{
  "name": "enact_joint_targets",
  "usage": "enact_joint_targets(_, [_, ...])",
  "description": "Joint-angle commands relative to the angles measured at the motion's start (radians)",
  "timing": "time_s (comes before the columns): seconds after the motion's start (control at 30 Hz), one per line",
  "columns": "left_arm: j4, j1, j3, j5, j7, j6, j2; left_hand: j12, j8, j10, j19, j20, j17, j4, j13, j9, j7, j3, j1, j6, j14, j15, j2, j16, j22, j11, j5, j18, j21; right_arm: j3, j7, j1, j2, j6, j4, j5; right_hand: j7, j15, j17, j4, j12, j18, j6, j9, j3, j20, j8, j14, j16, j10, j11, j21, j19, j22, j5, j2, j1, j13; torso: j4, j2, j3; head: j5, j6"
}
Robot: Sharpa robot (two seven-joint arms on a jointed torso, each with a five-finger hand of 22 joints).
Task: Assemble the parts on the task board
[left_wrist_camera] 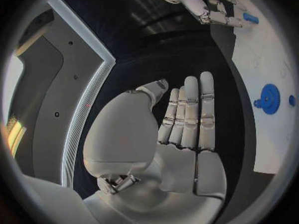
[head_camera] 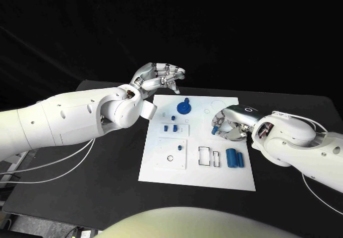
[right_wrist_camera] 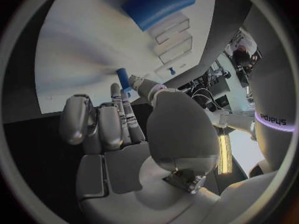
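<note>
Over the task board's [head_camera: 161,173] right half, the right hand [head_camera: 230,125] pinches a small blue peg [head_camera: 213,130]. The left hand [head_camera: 158,75] hovers beyond the board's far edge, fingers partly curled and holding nothing, above bare black bench [head_camera: 85,188].

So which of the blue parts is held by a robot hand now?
The small blue peg, pinched by the right robot hand over the board's right side. The two blue cylinders and the blue gear lie on the board untouched.
</note>
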Motion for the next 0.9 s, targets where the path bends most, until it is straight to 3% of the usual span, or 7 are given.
enact_joint_targets(0.03, [0.002,0.0,0.001,0.003,0.005,0.019,0.001,-0.003,0.005,-0.006,0.0,0.007,0.002,-0.004,-0.002,0.001,-0.001,-0.002,0.001,-0.008,-0.002,0.005,-0.002,0.006,0.0,0.001,0.003,0.012,-0.005,0.0,0.005,-0.005,0.005,0.021,-0.006,-0.006,-0.001,-0.008,-0.002,0.002,0.007,-0.003,0.009,0.002,0.006,-0.001,0.003,0.01,0.002,0.01,0.0,0.005,0.007,0.074,0.003,0.008,0.002,-0.002,0.0002,0.0,0.0006,0.0,-0.002])
enact_joint_targets(0.47, [0.002,0.0,0.001,0.003,0.004,0.02,0.0,-0.003,0.005,-0.006,0.0,0.007,0.002,-0.004,-0.002,0.001,-0.001,-0.002,0.001,-0.008,-0.002,0.005,-0.002,0.006,0.0,0.001,0.003,0.012,-0.005,-0.001,-0.003,-0.013,0.015,0.009,-0.019,-0.01,-0.009,-0.017,0.009,0.0,0.003,-0.009,0.034,0.007,0.032,-0.007,0.012,0.015,0.01,0.046,-0.01,0.036,0.021,0.091,-0.02,0.03,0.014,-0.009,-0.0009,-0.001,0.0006,0.003,-0.003])
enact_joint_targets(0.77, [0.003,0.001,0.001,0.003,0.004,0.02,0.0,-0.001,0.008,-0.005,0.001,0.007,0.003,-0.005,-0.002,0.002,-0.002,-0.002,0.002,-0.007,-0.001,0.005,0.0,0.008,0.0,0.0,0.003,0.012,-0.005,-0.002,-0.005,-0.014,0.018,-0.015,-0.029,-0.011,-0.016,-0.023,0.023,-0.001,-0.005,-0.014,0.052,0.015,0.063,-0.012,0.024,0.021,0.021,0.072,-0.017,0.058,0.031,0.105,-0.059,0.068,0.025,-0.015,-0.0002,0.0,0.0006,0.004,-0.005])
enact_joint_targets(0.9, [0.002,0.001,0.001,0.003,0.004,0.019,0.0,-0.001,0.008,-0.005,0.001,0.007,0.003,-0.005,-0.002,0.003,-0.002,-0.002,0.002,-0.007,-0.001,0.005,0.0,0.008,0.0,0.0,0.003,0.012,-0.005,-0.001,0.0,-0.015,0.019,-0.034,-0.028,-0.008,-0.021,-0.025,0.032,0.007,-0.008,-0.015,0.062,0.022,0.057,-0.013,0.033,0.024,0.028,0.081,-0.02,0.067,0.034,0.11,-0.06,0.07,0.012,-0.016,-0.0004,0.0,0.0008,0.004,-0.005])
